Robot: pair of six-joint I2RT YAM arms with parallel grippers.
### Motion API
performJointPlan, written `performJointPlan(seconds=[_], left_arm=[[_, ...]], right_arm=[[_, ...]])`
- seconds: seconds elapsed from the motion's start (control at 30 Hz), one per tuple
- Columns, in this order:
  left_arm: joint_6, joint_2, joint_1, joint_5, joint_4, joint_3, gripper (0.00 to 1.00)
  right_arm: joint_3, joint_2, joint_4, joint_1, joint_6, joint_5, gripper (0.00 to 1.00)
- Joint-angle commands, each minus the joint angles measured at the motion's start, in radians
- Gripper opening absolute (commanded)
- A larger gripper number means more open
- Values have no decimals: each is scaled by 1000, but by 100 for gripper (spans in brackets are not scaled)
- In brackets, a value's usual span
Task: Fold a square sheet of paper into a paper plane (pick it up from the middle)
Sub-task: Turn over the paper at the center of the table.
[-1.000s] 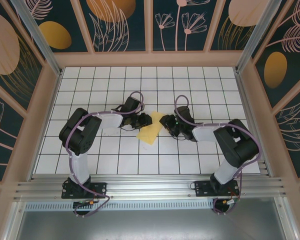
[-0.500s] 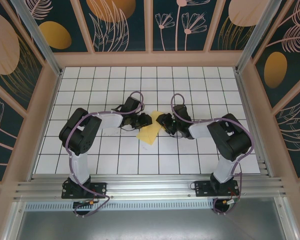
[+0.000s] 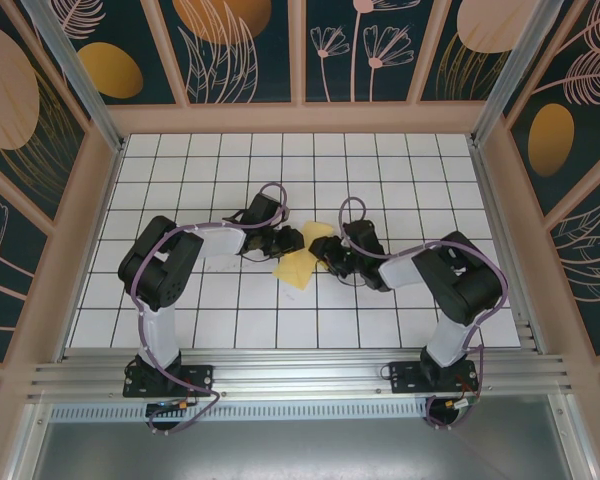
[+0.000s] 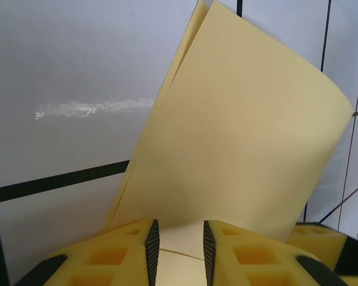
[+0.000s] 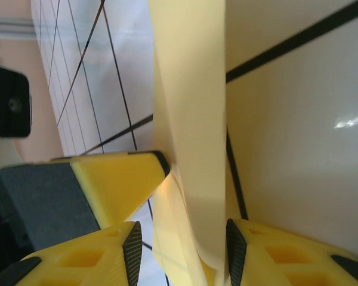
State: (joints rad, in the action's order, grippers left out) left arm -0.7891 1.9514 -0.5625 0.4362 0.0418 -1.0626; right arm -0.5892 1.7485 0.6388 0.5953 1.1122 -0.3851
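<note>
Top view: white grid-tiled table [image 3: 180,170] boxed in by floral panel walls [image 3: 240,50], metal rail [image 3: 280,375] along near edge. Yellow square sheet of paper [image 3: 300,262] mid-table, between left gripper [image 3: 296,240] and right gripper [image 3: 327,252].
Left wrist: jaws narrow, open around sheet's doubled edge; sheet rises off glossy tile.
Right wrist: jaws wider, straddling folded strip above black-lined tiles.

Overhead looking down, wrist cameras close on paper [image 4: 244,149]
</note>
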Motion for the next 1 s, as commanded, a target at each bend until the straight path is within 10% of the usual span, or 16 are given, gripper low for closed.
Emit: performJointPlan(seconds=[0.0, 0.57, 0.97], left_arm=[[-5, 16, 8, -1, -4, -11, 30], [-6, 5, 8, 14, 6, -10, 31], [4, -187, 11, -82, -21, 16, 42]], right_arm=[[20, -14, 89, 20, -15, -22, 43], [23, 4, 77, 42, -34, 2, 9], [-83, -125, -276, 37, -210, 83, 0]])
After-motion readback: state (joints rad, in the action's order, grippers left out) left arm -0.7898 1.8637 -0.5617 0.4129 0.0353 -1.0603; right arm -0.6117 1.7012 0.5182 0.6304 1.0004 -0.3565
